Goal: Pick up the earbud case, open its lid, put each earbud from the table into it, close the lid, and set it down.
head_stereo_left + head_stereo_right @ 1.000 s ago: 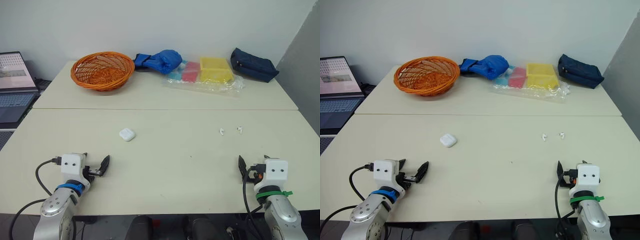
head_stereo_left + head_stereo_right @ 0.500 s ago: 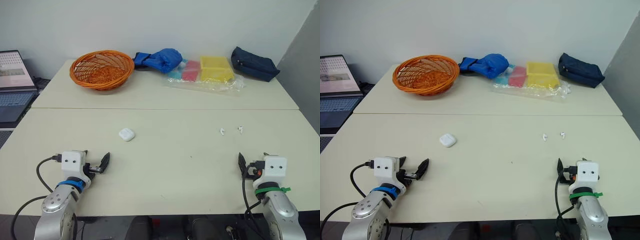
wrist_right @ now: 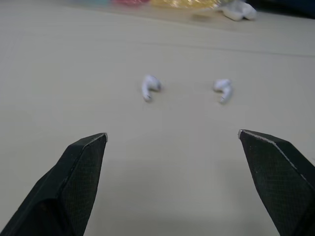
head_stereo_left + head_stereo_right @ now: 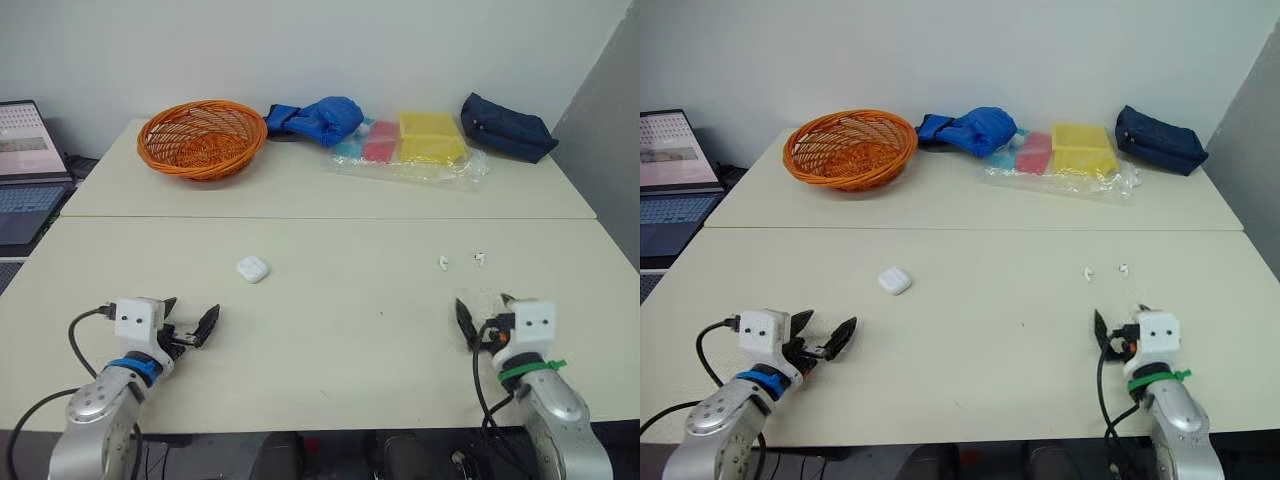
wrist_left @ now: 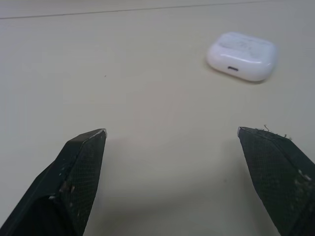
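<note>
A laptop (image 4: 22, 175) with a lit screen sits beyond the table's edge, well off to the left of the left pincer (image 4: 190, 312). That pincer hovers low over the near edge of the table (image 4: 350, 330), its two black, cross-hatched, wedge-shaped fingers (image 5: 81, 169) spread wide apart and holding nothing. Ahead of it and a little to its right lies the earbud case (image 5: 241, 55), a smooth, glossy white pebble with rounded corners. Its lid is shut and its charging port is turned toward the pincer, with bare tabletop between them.

The surface is a matte, pale cream top made of two tables pushed together, their seam running across beyond the case. A plain white wall stands behind.

Far ahead of the left pincer, on the rear table, rests a round woven orange basket (image 4: 200, 138). To its right lie a crumpled blue fabric bundle (image 4: 318, 118), a clear crinkled plastic bag (image 4: 410, 150) holding pink and yellow blocks, and a dark navy pouch (image 4: 505, 128).

The right pincer (image 4: 483, 305), also empty, has its fingers spread wide. Just ahead of it lie two small white earbuds (image 3: 150, 87) (image 3: 222, 90), side by side but apart, with nothing between them and the pincer.
</note>
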### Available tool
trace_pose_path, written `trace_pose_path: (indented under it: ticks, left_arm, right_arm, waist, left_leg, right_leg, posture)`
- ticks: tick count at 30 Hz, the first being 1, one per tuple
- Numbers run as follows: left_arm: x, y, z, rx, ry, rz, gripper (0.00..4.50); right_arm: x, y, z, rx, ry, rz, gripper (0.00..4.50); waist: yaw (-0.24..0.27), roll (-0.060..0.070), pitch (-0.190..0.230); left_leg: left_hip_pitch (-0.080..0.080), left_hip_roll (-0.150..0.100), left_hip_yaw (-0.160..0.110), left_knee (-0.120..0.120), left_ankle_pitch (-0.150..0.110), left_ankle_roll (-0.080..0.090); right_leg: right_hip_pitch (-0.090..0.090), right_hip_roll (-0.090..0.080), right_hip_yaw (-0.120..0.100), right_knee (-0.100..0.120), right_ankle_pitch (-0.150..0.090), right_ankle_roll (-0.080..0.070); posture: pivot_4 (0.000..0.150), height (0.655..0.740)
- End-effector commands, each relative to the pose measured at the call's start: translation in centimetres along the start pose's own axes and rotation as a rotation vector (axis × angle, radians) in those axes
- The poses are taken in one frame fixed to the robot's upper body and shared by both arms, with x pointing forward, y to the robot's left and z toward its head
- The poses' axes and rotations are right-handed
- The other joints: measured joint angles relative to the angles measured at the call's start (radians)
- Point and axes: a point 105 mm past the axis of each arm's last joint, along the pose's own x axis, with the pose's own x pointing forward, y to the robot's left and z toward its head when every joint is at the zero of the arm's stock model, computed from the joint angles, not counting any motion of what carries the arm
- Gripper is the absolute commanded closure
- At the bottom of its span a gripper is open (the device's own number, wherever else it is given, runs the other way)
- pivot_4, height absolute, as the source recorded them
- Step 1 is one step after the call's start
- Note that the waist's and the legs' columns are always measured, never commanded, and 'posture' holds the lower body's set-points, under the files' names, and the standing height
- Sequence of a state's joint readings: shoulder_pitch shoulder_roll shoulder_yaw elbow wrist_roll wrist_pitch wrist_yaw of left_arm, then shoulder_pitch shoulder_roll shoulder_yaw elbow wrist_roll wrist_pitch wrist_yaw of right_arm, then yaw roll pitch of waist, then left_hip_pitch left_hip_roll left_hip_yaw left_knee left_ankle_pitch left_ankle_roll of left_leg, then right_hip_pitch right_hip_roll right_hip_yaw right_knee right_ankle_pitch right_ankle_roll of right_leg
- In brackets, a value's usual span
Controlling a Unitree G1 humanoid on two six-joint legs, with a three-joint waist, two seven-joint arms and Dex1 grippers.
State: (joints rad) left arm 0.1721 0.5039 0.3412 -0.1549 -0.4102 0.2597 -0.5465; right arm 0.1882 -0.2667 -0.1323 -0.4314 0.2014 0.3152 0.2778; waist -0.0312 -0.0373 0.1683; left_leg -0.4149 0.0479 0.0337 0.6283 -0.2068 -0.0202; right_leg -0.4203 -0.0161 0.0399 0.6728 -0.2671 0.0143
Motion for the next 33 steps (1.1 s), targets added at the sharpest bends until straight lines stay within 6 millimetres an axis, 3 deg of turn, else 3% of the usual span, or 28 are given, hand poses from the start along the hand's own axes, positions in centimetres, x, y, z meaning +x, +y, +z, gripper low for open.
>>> trace_pose_path:
  ticks: [1, 7, 11, 14, 22, 33]
  left_arm:
    - [0.4, -1.0, 3.3, 0.112, -0.047, -0.196, 0.04]
    - [3.0, -1.5, 3.8, 0.164, 0.011, -0.391, 0.04]
    - [4.9, -1.1, 3.4, 0.221, 0.056, -0.401, 0.04]
    - [5.9, -1.0, 3.2, 0.243, 0.07, -0.408, 0.04]
    - [7.0, -1.2, 2.2, 0.262, 0.108, -0.415, 0.04]
    - [9.1, -1.8, 2.3, 0.235, 0.094, -0.408, 0.04]
  right_arm:
    - [0.6, 3.2, 3.4, -0.032, -0.047, 0.309, 0.0]
    - [0.7, 9.0, 7.2, -0.071, -0.064, 0.853, 0.0]
    - [0.9, 11.1, 9.7, -0.055, -0.093, 1.011, 0.0]
    - [0.8, 12.0, 10.3, -0.065, -0.088, 1.075, 0.0]
    - [1.1, 12.3, 10.6, -0.072, -0.082, 1.093, 0.0]
    - [2.2, 10.8, 10.6, -0.079, -0.076, 1.05, 0.0]
  waist:
    - [0.0, -0.002, 0.001]
    - [0.002, -0.002, 0.004]
    - [0.002, -0.003, 0.004]
    - [0.002, -0.003, 0.004]
    - [0.002, -0.003, 0.004]
    - [0.006, -0.004, 0.004]
  left_leg:
    - [0.0, 0.0, 0.0, 0.0, 0.0, 0.0]
    - [0.0, -0.001, 0.0, 0.001, 0.0, 0.0]
    - [-0.002, 0.0, -0.001, 0.0, 0.0, 0.0]
    - [-0.004, 0.0, -0.002, 0.0, -0.001, 0.0]
    - [-0.004, 0.001, -0.002, 0.0, -0.001, -0.001]
    - [-0.002, 0.0, -0.001, 0.002, -0.001, -0.001]
  right_leg:
    - [0.0, 0.0, 0.0, 0.0, 0.0, 0.0]
    - [0.001, 0.001, -0.001, 0.0, 0.0, 0.0]
    - [0.0, 0.008, -0.001, 0.0, 0.002, 0.008]
    - [-0.001, 0.01, -0.002, 0.0, 0.001, 0.008]
    - [-0.001, 0.009, -0.001, 0.0, 0.001, 0.008]
    - [0.0, 0.008, -0.002, 0.003, 0.002, 0.01]
  posture:
    - [0.15, 0.74]
    - [0.15, 0.74]
    - [0.15, 0.74]
    - [0.15, 0.74]
    - [0.15, 0.74]
    - [0.15, 0.74]
